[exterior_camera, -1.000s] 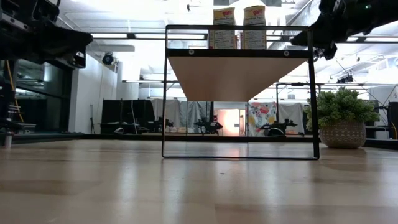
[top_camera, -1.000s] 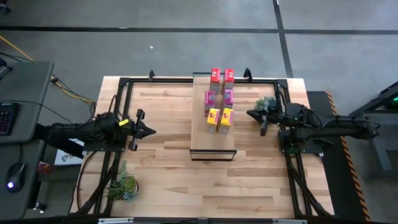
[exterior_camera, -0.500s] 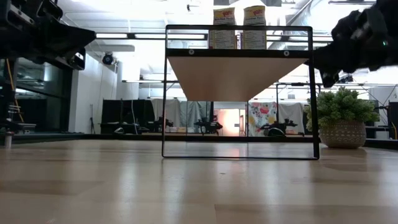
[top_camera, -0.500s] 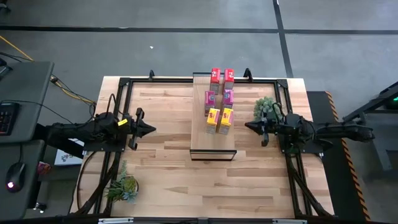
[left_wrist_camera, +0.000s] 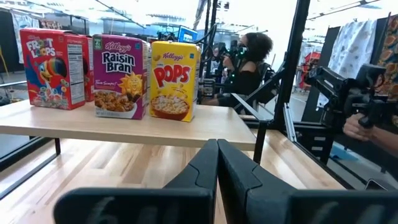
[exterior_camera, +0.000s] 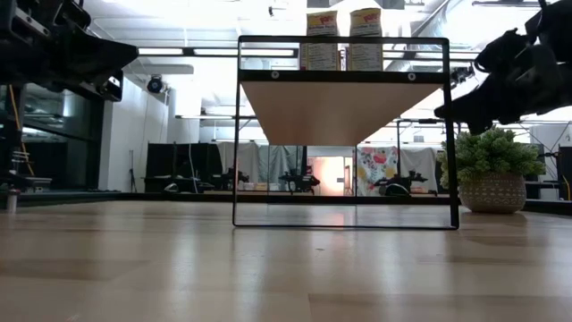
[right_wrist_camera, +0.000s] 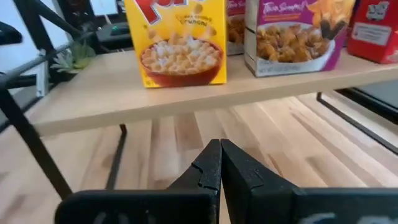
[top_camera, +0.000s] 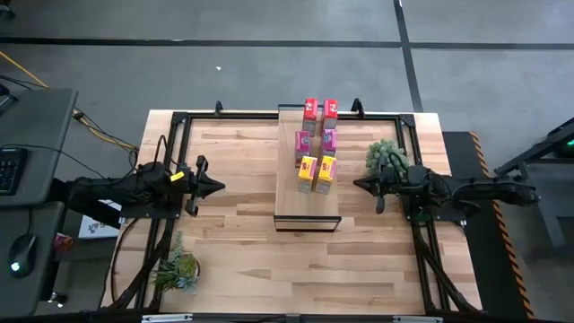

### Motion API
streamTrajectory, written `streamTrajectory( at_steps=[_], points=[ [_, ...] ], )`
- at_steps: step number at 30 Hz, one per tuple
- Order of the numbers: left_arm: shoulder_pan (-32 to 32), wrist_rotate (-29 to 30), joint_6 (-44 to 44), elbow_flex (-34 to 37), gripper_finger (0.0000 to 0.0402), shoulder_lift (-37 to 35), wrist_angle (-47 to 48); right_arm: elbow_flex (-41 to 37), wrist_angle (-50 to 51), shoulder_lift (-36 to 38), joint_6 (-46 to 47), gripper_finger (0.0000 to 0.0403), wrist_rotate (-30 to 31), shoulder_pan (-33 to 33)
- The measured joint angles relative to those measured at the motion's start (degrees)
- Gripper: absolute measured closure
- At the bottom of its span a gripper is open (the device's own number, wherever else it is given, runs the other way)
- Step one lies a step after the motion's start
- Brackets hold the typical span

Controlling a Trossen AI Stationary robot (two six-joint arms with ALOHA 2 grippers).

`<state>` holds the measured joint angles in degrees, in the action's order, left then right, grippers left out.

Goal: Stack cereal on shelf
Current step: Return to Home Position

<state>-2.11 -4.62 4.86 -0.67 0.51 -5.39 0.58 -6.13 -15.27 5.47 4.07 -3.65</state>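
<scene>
The shelf (top_camera: 307, 206) stands on dark legs at mid-table. On it stand six cereal boxes in two rows: red (top_camera: 310, 109), magenta (top_camera: 304, 141) and yellow (top_camera: 308, 170) pairs. The left wrist view shows the red (left_wrist_camera: 53, 59), magenta (left_wrist_camera: 120, 76) and yellow (left_wrist_camera: 174, 79) boxes upright on the plank. My left gripper (top_camera: 221, 188) is shut and hovers left of the shelf. My right gripper (top_camera: 355, 183) is shut and hovers right of the shelf, facing the yellow box (right_wrist_camera: 176, 40). Neither holds anything.
A green plant (top_camera: 387, 157) sits just beyond my right arm, potted in the low view (exterior_camera: 490, 179). Another plant (top_camera: 179, 269) lies near the table's near-left corner. Dark frame rails run along the table's sides. A person (left_wrist_camera: 249, 62) sits beyond the table.
My right gripper has moved toward the table's near edge and down, uncovering the plant beside it, and stays shut. The left arm and the boxes have kept still.
</scene>
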Motion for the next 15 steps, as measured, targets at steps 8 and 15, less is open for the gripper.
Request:
streamTrajectory(
  at_steps=[8,15],
  points=[
    [0.0,0.0,0.0,0.0,0.0401,0.0,0.0,0.0,3.8,0.0,1.7,0.0403,3.9,0.0],
    [0.0,-0.1,0.0,0.0,0.0401,0.0,0.0,0.0,4.1,-0.5,2.1,0.0403,4.1,0.0]
  ],
)
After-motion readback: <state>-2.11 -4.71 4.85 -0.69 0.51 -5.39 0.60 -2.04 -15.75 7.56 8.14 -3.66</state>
